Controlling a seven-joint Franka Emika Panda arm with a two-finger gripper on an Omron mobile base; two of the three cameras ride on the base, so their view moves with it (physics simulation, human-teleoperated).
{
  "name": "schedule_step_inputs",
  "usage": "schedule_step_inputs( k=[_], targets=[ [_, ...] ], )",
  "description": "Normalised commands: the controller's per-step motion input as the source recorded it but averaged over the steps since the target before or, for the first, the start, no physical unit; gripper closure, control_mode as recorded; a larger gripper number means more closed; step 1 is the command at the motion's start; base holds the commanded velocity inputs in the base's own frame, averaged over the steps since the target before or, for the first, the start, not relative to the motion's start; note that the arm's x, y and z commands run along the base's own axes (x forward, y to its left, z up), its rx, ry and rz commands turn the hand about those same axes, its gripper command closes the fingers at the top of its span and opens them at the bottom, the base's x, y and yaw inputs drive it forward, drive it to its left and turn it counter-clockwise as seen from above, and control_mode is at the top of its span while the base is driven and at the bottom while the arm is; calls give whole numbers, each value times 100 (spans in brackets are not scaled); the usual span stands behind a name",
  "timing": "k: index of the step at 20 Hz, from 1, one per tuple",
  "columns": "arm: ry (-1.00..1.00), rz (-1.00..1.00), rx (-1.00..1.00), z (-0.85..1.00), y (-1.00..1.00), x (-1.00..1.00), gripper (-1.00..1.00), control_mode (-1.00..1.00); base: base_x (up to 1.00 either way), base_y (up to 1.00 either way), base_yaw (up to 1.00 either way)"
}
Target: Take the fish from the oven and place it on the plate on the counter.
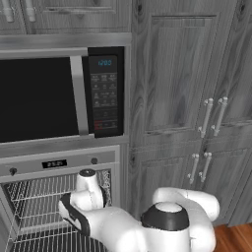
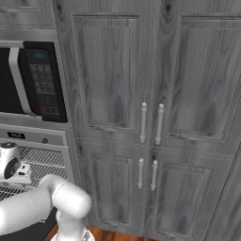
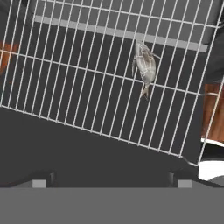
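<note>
The oven (image 1: 59,165) stands open under the microwave, its wire racks (image 1: 34,202) bare to the room. In the hand view the small grey-silver fish (image 3: 145,68) lies on a wire rack (image 3: 87,87), toward the upper right. My gripper (image 3: 111,181) hangs above the rack, open wide, with nothing between its fingertips (image 3: 39,180). The fish lies well ahead of the tips and somewhat right of their midline. My white arm (image 1: 83,202) leans into the oven opening. The plate and the counter are out of view.
A black-doored microwave (image 1: 39,98) with a keypad (image 1: 104,93) sits right above the oven. Tall grey wood cabinets (image 1: 197,123) with bar handles fill the wall to the right. Orange wood floor (image 1: 236,238) shows at the lower right.
</note>
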Motion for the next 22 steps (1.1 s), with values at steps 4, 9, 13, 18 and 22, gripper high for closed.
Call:
schedule_step_inputs(
  k=[4,9,13,18,22],
  targets=[
    [1,-5,-10,-45,0,19,-100,-100,0,0,0],
    [0,-6,0,-71,0,28,-100,-100,0,0,0],
    [0,-11,0,-22,0,26,-100,-100,0,0,0],
    [0,-10,-1,-43,-2,59,-100,-100,0,0,0],
    [-6,-10,0,-52,0,29,-100,-100,0,0,0]
  ],
)
